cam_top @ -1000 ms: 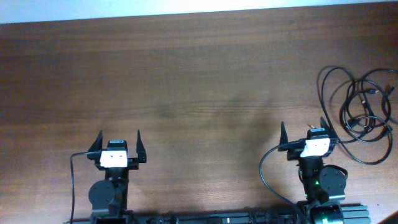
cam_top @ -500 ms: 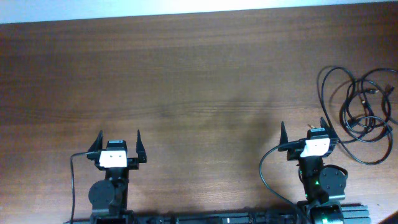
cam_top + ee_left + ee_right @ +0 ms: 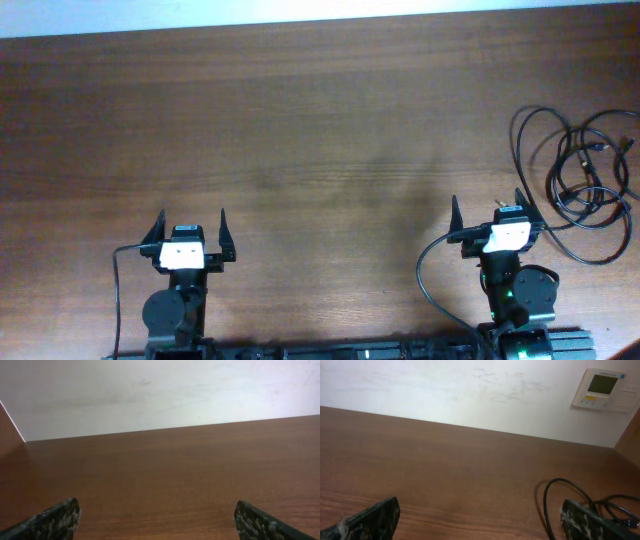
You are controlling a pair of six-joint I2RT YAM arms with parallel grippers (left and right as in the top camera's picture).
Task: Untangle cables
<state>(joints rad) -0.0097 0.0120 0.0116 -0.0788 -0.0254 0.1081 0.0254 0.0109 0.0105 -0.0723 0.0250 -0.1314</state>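
We judge the task to be at its opening step: nothing is gripped and the knot looks untouched. The cables [image 3: 583, 190] lie in 1 loose tangle of overlapping loops at the far right of the counter [image 3: 320, 120], just beside and a little beyond the right pincer [image 3: 487, 200]. 1 outer loop passes close to its right finger. We cannot tell how many separate cords are in the tangle.

The right pincer stands wide and holds nothing, raised near the front edge. The left pincer [image 3: 192, 215] is equally wide and empty, well apart from the tangle on the opposite side. Its wrist view shows only bare wood and the white wall behind it.

The next move, as we see it, belongs to the right arm. It should reach forward and rightward, settle over 1 outlying loop and close on a single strand. The cords are thin, so the fingers must come down almost to the wood. The left arm would have to travel far across to help pin the rest.
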